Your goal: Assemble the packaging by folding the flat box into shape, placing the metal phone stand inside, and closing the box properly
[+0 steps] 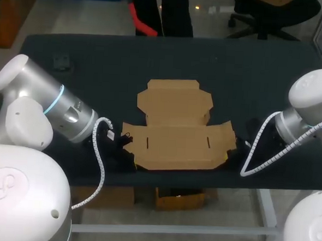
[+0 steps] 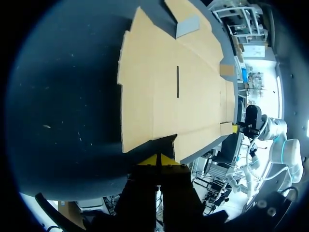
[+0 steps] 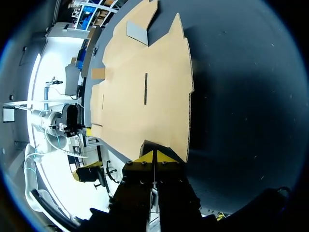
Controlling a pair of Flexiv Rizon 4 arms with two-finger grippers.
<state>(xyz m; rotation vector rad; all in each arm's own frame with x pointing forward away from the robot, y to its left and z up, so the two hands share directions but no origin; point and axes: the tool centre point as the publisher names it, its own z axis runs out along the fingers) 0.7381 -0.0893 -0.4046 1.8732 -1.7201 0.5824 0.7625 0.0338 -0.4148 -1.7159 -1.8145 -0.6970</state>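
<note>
The left gripper (image 2: pixel 158 160) and right gripper (image 3: pixel 154 157), yellow tips pressed together, sit at opposite ends of the flat box (image 1: pixel 173 137) on the table (image 1: pixel 88 61).

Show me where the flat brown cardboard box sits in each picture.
Head view: the flat brown cardboard box lies at the picture's centre.
Left wrist view: the box stretches ahead of the left hand.
Right wrist view: it stretches ahead of the right hand.
Shared landmark: its thin slots.
</note>
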